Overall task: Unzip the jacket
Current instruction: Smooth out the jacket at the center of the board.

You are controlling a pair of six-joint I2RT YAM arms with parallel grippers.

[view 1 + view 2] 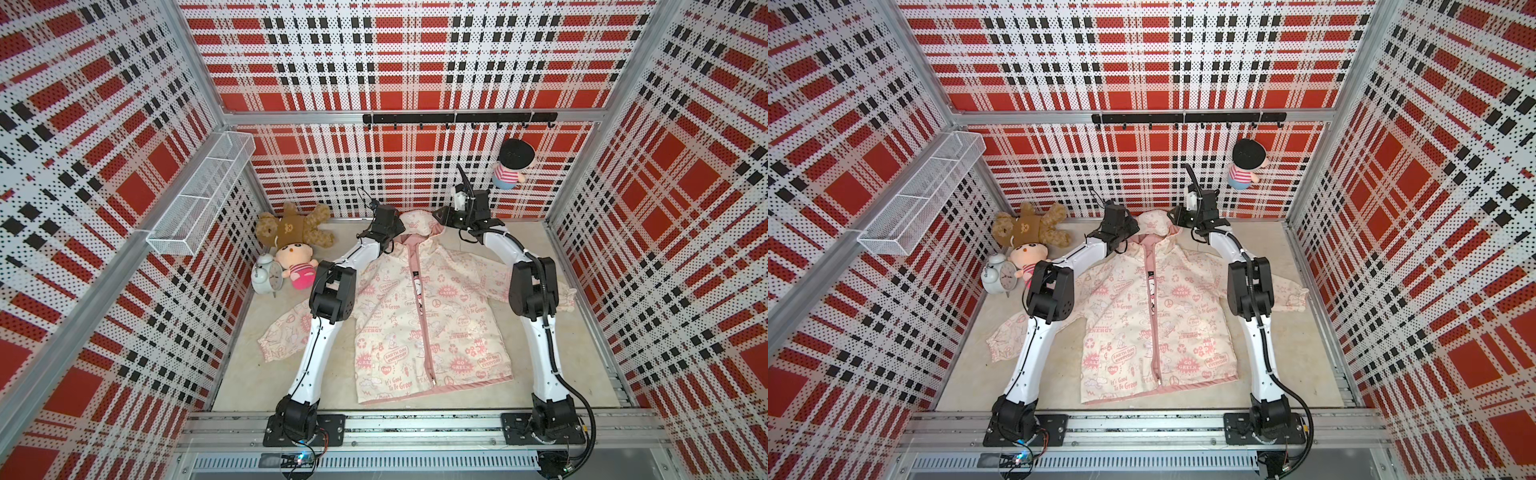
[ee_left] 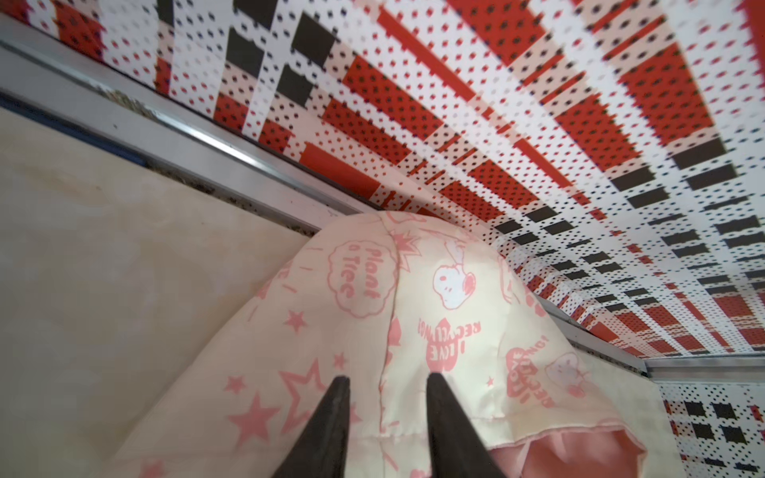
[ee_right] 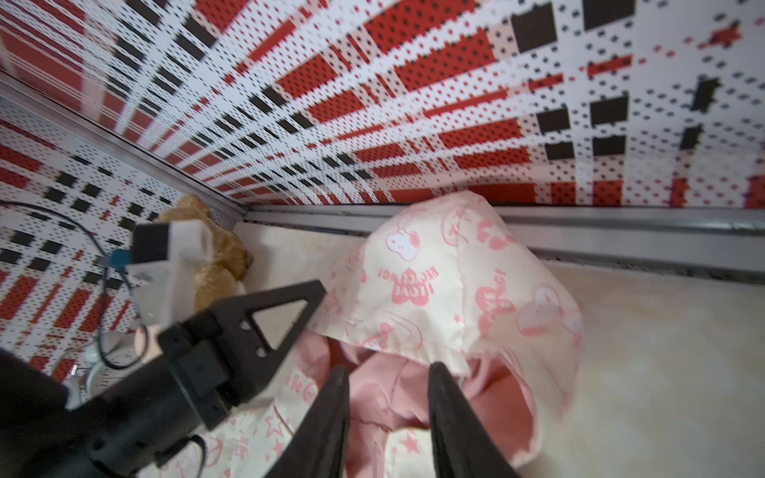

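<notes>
Layout at the hood. The jacket (image 1: 428, 320) lies flat, front up, on the beige table (image 1: 249, 382). Its long axis runs from the pink hem by the arm bases to the hood (image 1: 417, 222), which points at the back wall, and the pink zipper (image 1: 424, 332) follows that axis. Left of the jacket, a white wire basket (image 1: 199, 199), divided into compartments, hangs on the side wall. An alarm clock (image 1: 266, 276), a pink doll (image 1: 297, 266) and a brown teddy bear (image 1: 291, 230) lie just off the jacket's left shoulder. The left arm (image 1: 311, 357) crosses that shoulder, and the left gripper (image 2: 388, 378), jaws apart, hovers at the hood's left side. The right gripper (image 3: 389, 366), jaws apart, is over the hood's pink lining, and the right arm (image 1: 540, 357) covers part of the right sleeve. Up and right of the jacket, a striped doll (image 1: 511, 166) hangs from a black hook rail (image 1: 457, 118).
</notes>
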